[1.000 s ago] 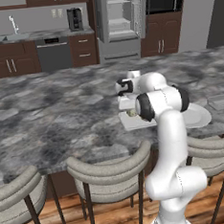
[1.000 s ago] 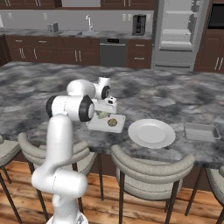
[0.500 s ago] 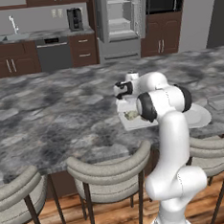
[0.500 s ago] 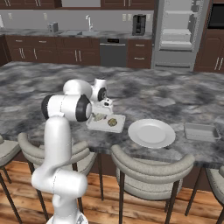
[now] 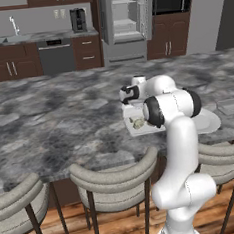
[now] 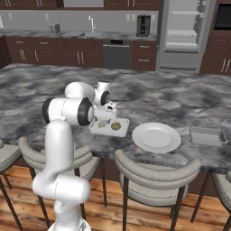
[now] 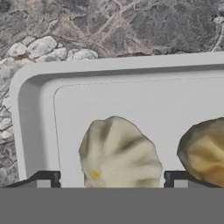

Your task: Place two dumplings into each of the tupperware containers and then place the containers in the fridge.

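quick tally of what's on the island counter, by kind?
dumplings: 2, both in the near container
containers: 2, the other past the plate
plate: 1
Total: 5

Gripper [image 6: 108,113] over container [image 6: 109,127] holding two dumplings [image 6: 116,126], round plate [image 6: 156,137] beside

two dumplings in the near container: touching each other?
Apart. In the hand view, bare container floor shows between the pale dumpling and the browner dumpling beside it.
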Motion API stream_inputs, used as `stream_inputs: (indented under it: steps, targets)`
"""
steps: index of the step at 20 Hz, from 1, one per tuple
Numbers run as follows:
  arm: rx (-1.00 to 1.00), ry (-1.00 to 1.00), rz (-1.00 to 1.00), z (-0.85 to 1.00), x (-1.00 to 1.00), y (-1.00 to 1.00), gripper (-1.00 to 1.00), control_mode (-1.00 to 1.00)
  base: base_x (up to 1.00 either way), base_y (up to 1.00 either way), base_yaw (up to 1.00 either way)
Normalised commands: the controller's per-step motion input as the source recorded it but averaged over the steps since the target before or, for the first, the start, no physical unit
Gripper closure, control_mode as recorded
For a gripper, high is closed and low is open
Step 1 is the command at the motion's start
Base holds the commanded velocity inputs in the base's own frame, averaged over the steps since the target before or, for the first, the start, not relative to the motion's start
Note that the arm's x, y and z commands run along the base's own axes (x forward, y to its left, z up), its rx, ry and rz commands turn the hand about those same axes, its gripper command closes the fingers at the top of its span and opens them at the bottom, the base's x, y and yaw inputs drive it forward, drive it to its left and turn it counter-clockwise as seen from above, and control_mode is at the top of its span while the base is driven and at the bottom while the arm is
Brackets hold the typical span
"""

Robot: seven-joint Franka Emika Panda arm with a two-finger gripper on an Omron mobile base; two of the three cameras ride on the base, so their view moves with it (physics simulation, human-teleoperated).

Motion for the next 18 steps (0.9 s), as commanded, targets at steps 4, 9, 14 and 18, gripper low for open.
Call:
stream_inputs:
  steps: [4, 9, 14, 18]
  targets:
    - [0.0, 0.0, 0.0, 0.12, 0.0, 0.02, -1.0, -1.0, 0.0, 0.0, 0.0]
    - [-0.03, -0.01, 0.0, 0.19, -0.44, 0.86, -1.0, -1.0, 0.0, 0.0, 0.0]
    - [-0.01, -0.01, 0.0, -0.15, 0.0, 0.4, -1.0, -1.0, 0.0, 0.0, 0.0]
    - [0.0, -0.04, 0.0, -0.39, 0.09, 0.0, -1.0, -1.0, 0.0, 0.0, 0.0]
